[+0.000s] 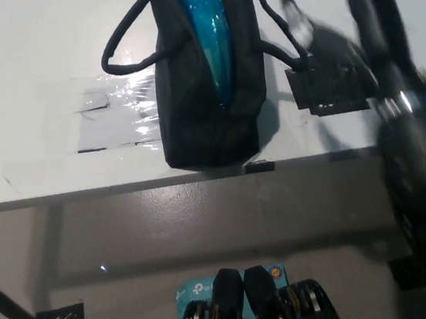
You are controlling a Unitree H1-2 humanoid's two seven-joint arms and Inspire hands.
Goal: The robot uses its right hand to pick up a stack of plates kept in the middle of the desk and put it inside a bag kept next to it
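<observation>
Left of the blurred black right hand (368, 0), the blue plate stack (206, 28) sits inside the black bag (210, 105); its grip cannot be told. Withdrawal should be kept clear of the bag handles (278, 27).

Lab or test room suggested: bare white desk (20, 43), tape markers (328, 87) stuck down, grey concrete floor (130, 247).

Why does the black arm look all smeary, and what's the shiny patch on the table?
In the head view, the right arm is smeared by motion blur, so its hand can't be made out; the bag stays sharp, and clear plastic film beside it glares white under the light.
</observation>
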